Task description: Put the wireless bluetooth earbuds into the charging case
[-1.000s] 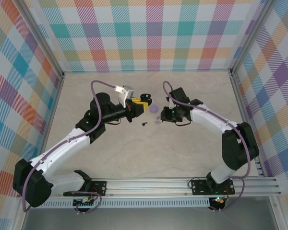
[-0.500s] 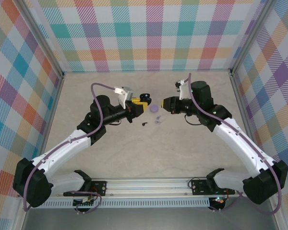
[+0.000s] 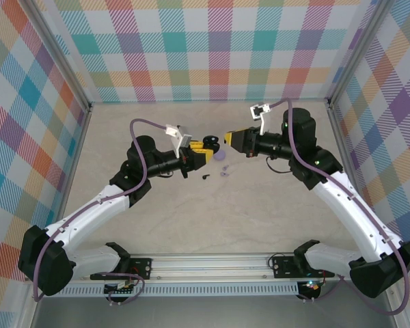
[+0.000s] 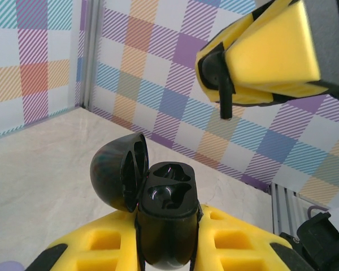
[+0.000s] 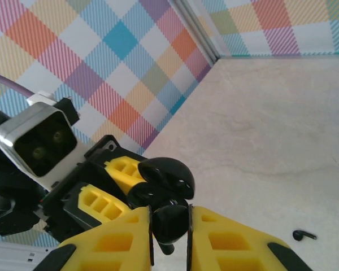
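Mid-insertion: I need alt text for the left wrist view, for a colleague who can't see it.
A black charging case, lid flipped open and both sockets apparently empty, sits clamped between the left arm's yellow fingers. Up and to the right, the right arm's yellow fingers pinch a black earbud, stem pointing down, apart from the case.

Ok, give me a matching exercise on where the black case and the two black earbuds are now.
1. glossy black clamshell charging case
2. black stemmed earbud nearest that case
3. other black stemmed earbud

A. lying on the pale marbled table
B. gripped in the left tool, lid open
C. pinched in the right tool

Pairs: 1-B, 2-C, 3-A
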Robot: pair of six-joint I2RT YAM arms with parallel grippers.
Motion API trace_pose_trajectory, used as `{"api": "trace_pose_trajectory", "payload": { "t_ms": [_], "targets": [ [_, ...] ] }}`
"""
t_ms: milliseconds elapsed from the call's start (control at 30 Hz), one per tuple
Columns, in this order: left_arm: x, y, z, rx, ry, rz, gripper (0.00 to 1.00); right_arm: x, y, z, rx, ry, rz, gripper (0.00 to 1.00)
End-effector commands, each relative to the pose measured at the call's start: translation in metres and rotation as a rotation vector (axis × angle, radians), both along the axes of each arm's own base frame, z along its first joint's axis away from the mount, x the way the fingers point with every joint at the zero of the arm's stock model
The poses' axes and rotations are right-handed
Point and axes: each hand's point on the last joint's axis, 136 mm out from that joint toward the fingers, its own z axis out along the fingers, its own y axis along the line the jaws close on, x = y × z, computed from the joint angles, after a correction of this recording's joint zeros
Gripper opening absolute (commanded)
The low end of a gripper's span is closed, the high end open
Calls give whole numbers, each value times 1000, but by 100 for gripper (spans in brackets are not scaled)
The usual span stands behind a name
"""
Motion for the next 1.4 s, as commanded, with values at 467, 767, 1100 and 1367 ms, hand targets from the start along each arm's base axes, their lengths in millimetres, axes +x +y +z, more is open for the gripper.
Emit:
{"api": "trace_pose_trajectory", "payload": {
  "t_ms": [467,767,1100,1367],
  "targets": [
    [-11,-13,24,-47,-31,-85,11,-6,29,16,-2,-76,99,19],
    [-14,-14,29,-64,-24,-99,11,-3,30,8,-26,-72,82,19],
    [-14,-14,33,-77,-20,-102,11,-1,30,2,-44,-61,71,19],
    [-15,-14,34,-83,-17,-108,11,2,30,-3,-58,-54,61,19]
  ]
}}
